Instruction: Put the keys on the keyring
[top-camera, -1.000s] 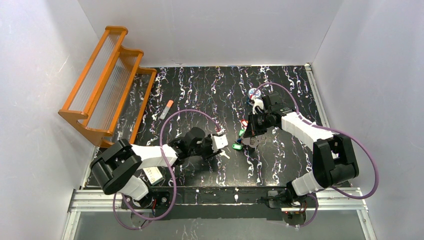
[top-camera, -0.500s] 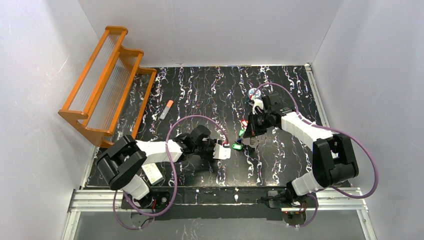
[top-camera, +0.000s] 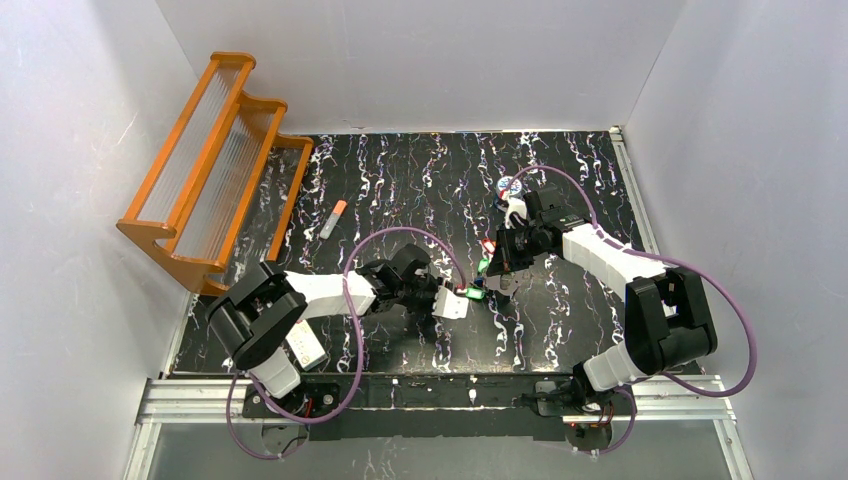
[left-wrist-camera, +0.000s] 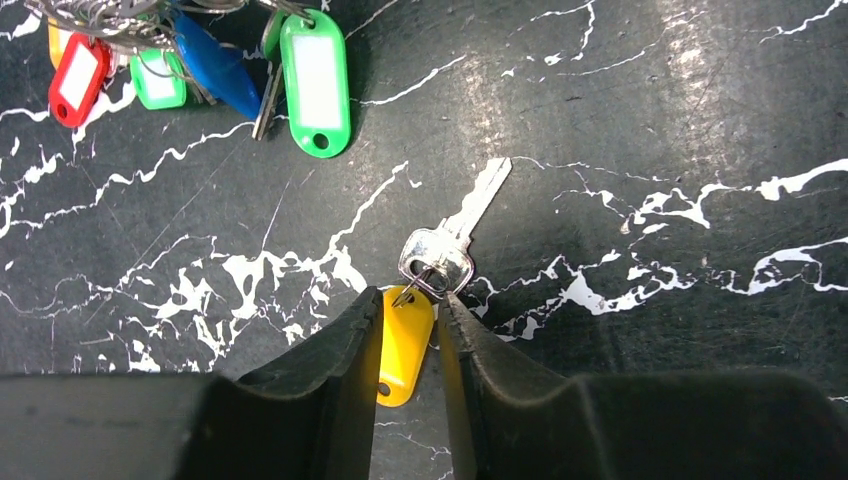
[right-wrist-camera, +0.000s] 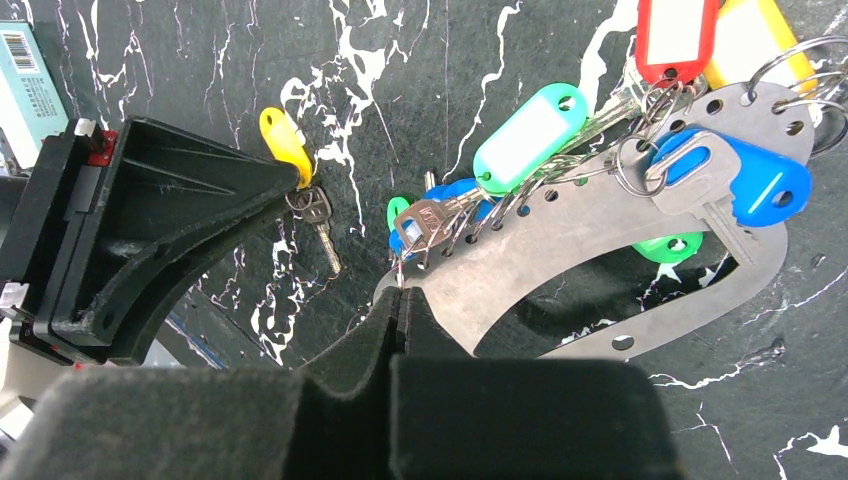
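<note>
Because one loose key (left-wrist-camera: 455, 243) lies flat on the dark marbled table (left-wrist-camera: 650, 120), apart from the bunch, the left gripper (left-wrist-camera: 410, 300) straddles its thicker yellow tag (left-wrist-camera: 405, 350). The jaws are narrow on either side, though I cannot tell whether they pinch it yet. The right gripper (right-wrist-camera: 400, 300) is clamped tight on the near end of the keyring (right-wrist-camera: 560, 250), which carries the coloured keys (right-wrist-camera: 525, 135) already strung, probably to steady it for threading.
</note>
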